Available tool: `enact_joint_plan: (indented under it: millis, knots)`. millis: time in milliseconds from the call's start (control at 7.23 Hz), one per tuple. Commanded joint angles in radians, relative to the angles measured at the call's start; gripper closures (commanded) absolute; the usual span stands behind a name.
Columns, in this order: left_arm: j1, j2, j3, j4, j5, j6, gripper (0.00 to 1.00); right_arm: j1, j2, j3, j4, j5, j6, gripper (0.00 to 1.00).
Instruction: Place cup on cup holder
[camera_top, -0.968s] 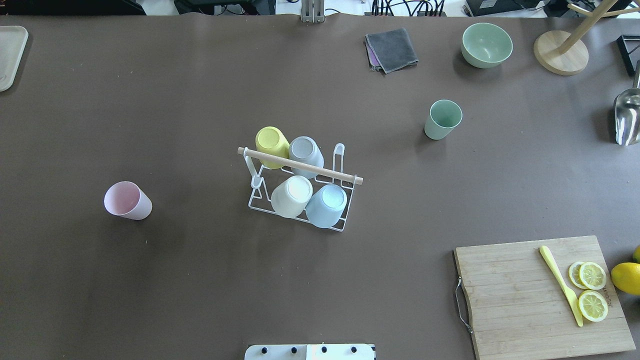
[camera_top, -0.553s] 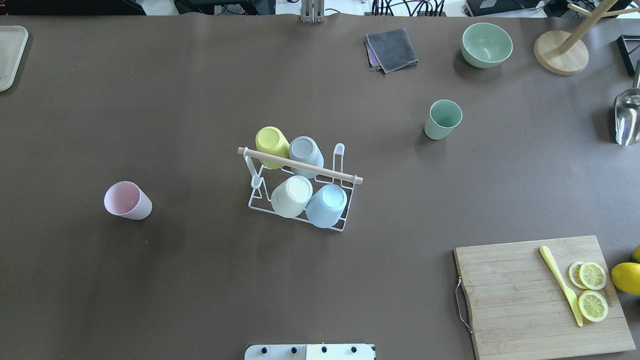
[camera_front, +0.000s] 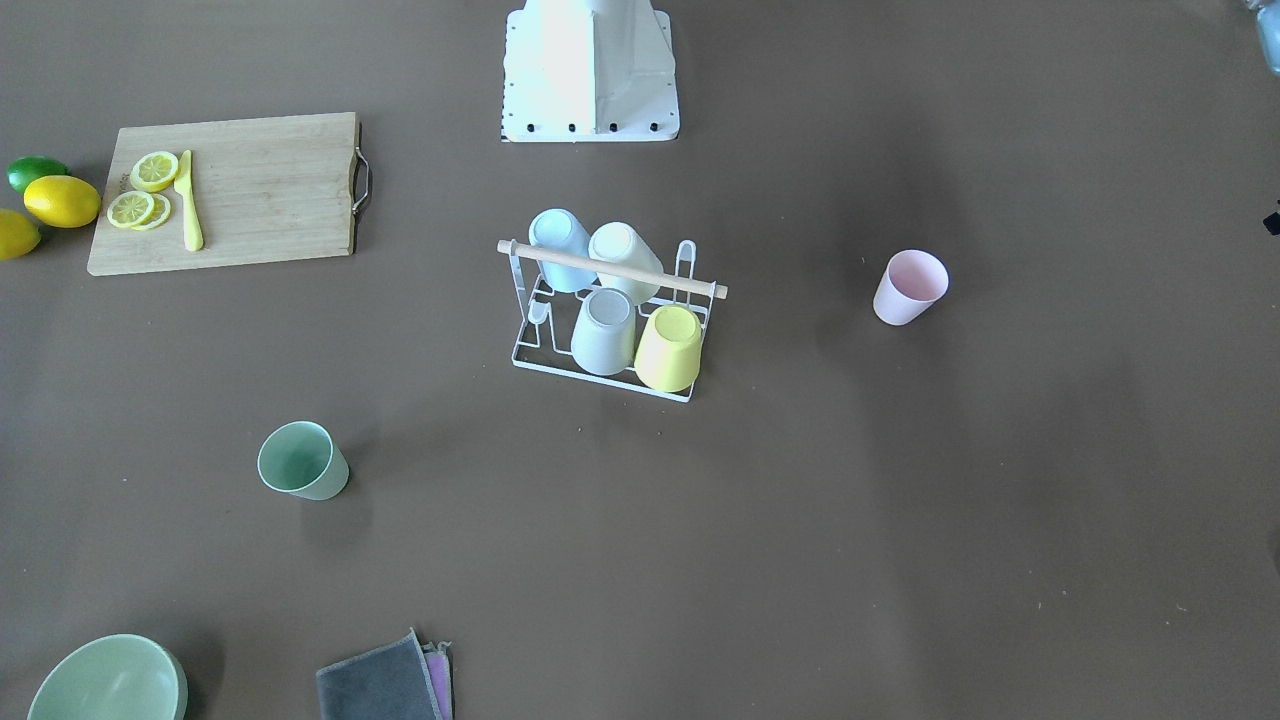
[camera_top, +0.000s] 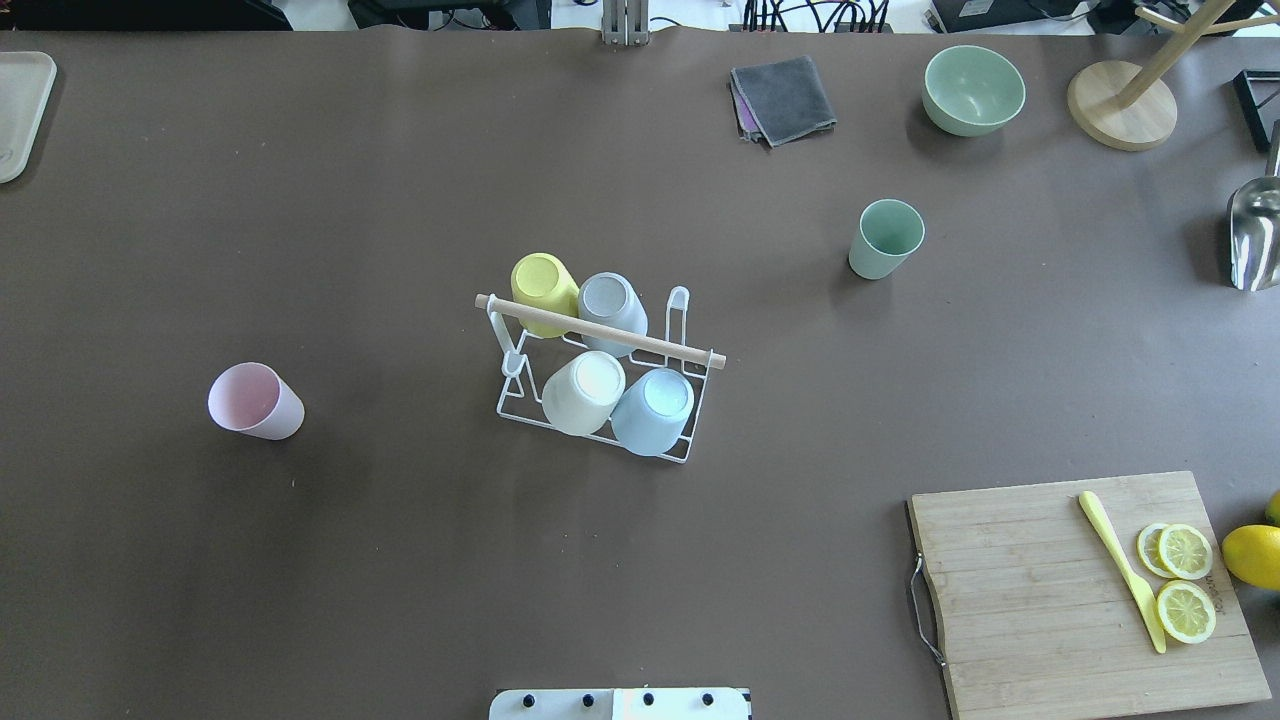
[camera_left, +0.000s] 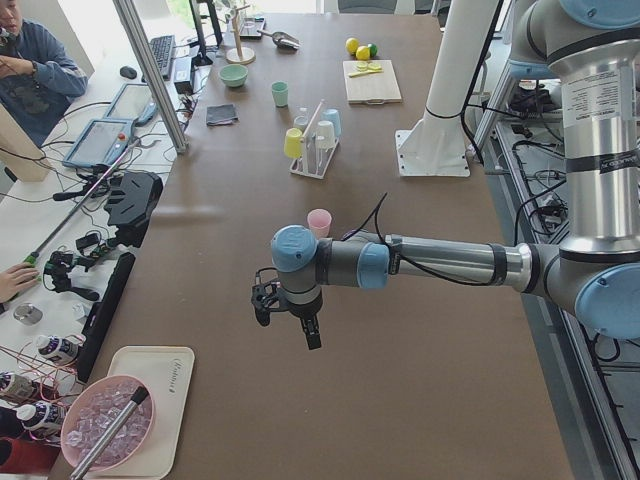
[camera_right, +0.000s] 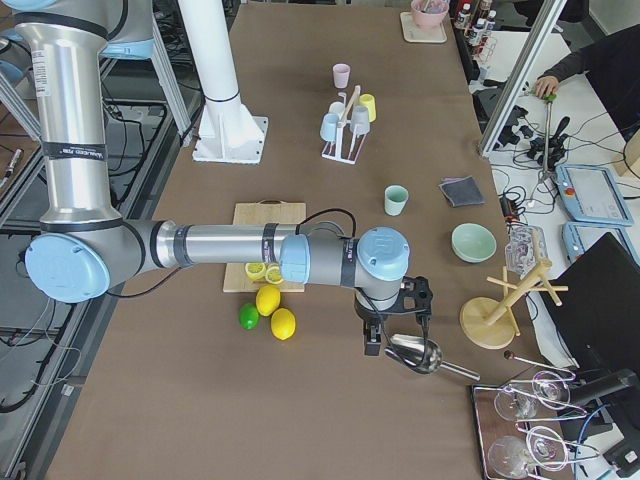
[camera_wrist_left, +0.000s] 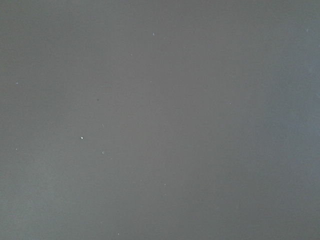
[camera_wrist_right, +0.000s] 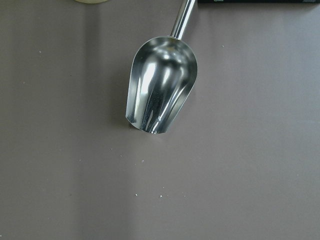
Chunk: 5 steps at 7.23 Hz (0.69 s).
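The white wire cup holder with a wooden rod stands mid-table and also shows in the front view. Several cups sit upside down on it: yellow, grey, cream and blue. A pink cup stands upright to its left. A green cup stands upright to its far right. My left gripper hangs over bare table past the pink cup. My right gripper hangs over a metal scoop. Both are open.
A wooden cutting board with lemon slices and a yellow knife lies at the near right, a lemon beside it. A green bowl, a grey cloth and a wooden stand sit at the far right.
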Motion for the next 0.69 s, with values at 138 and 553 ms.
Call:
enact_joint_plan:
  millis: [138, 553]
  knots:
    - [0.001, -0.007, 0.000, 0.000, 0.001, -0.002, 0.01, 0.009, -0.005, 0.001, -0.002, 0.001, 0.001, 0.00]
    - [0.001, -0.008, 0.006, 0.000, 0.000, -0.003, 0.01, 0.009, -0.002, -0.007, 0.000, -0.001, 0.003, 0.00]
